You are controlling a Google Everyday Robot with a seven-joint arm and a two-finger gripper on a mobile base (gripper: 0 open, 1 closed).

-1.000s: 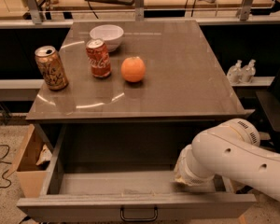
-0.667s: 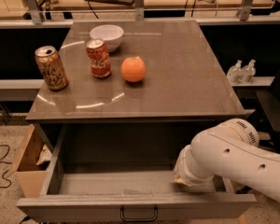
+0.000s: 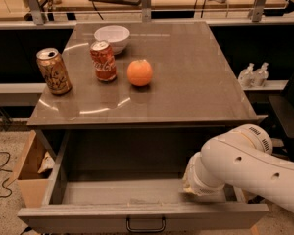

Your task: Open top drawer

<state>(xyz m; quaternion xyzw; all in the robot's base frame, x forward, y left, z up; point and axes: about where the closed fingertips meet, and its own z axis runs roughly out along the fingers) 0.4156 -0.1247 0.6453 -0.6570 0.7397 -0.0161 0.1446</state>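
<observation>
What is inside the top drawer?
A bare grey floor shows in the top drawer. The arm reaches into its right side, where the end effector sits; the corner beneath them is covered.

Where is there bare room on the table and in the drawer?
The table is bare right of the orange and along the front; a gold can, a red can and a bowl crowd the back left. The drawer is free left of the gripper, at its right front corner.

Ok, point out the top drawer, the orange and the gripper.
top drawer (image 3: pixel 146 224), camera view, on its front panel, inside the handle loop.
orange (image 3: pixel 139 72), camera view, on its middle.
gripper (image 3: pixel 191 186), camera view, on its visible end, inside the drawer's right side.
</observation>
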